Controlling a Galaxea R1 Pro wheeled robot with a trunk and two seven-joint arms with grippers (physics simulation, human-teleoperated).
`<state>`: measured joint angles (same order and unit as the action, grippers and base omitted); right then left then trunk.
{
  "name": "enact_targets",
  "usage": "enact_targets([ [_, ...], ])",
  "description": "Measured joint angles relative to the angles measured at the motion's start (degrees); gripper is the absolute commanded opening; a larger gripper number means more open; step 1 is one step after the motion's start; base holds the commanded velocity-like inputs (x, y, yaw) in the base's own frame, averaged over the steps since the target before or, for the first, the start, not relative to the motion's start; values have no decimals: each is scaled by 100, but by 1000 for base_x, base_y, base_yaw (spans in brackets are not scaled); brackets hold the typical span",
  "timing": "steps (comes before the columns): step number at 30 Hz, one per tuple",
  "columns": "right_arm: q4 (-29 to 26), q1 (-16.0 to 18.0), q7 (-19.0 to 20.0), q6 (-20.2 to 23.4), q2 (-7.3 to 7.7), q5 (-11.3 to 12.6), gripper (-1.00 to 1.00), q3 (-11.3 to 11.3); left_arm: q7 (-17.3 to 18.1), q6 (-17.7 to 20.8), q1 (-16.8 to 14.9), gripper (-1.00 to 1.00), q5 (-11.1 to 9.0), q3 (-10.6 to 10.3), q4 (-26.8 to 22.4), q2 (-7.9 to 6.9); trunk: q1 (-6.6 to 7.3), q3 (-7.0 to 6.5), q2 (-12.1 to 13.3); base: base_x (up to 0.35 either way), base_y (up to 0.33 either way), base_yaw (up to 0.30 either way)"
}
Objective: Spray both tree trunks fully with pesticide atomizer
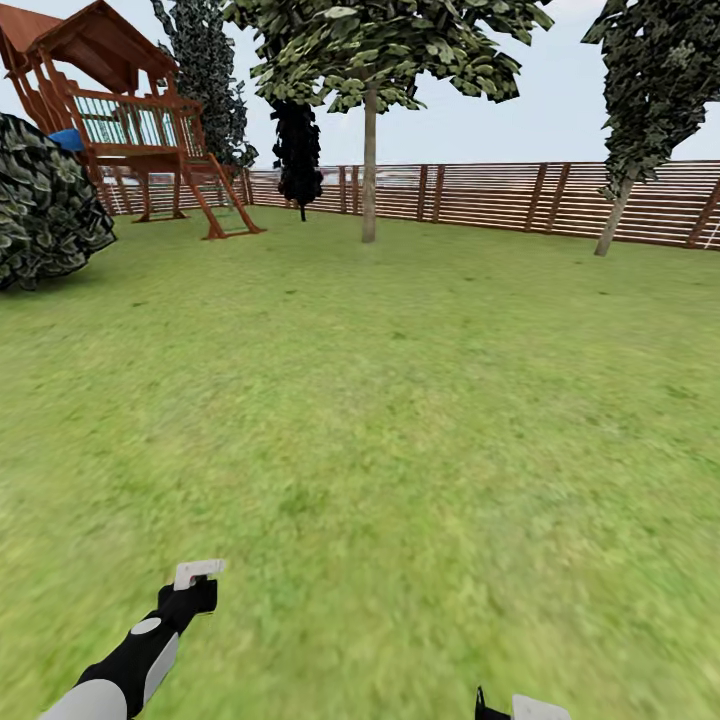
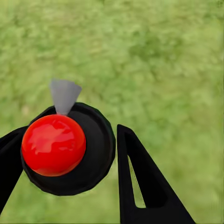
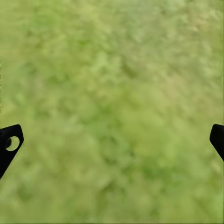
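The lawn (image 1: 400, 400) is a blurry, mottled green with paler yellowish patches. The fence (image 1: 500, 195) is brown, striped with horizontal slats. The play tower (image 1: 130, 120) is reddish-brown wood with a touch of blue at its side. The tree (image 1: 369, 170) at the far edge of the lawn has a pale grey-tan trunk and dark green, speckled leaves; the bush (image 1: 45, 200) is dark with pale leaf edges. The left arm (image 1: 130, 660) is black and white. The atomizer (image 2: 70, 149) is black with a glossy red top and a grey nozzle. The fingers (image 2: 144, 182) are black.
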<state>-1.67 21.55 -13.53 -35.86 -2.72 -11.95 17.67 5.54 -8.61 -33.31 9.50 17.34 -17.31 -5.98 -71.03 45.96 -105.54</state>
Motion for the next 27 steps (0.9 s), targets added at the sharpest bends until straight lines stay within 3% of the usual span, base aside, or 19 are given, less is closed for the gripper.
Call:
enact_targets([
  [27,0,1,-1,0,0,-1,100,0,0,0,0,-100,0,7,0,-9,0,0,0,340,0,0],
])
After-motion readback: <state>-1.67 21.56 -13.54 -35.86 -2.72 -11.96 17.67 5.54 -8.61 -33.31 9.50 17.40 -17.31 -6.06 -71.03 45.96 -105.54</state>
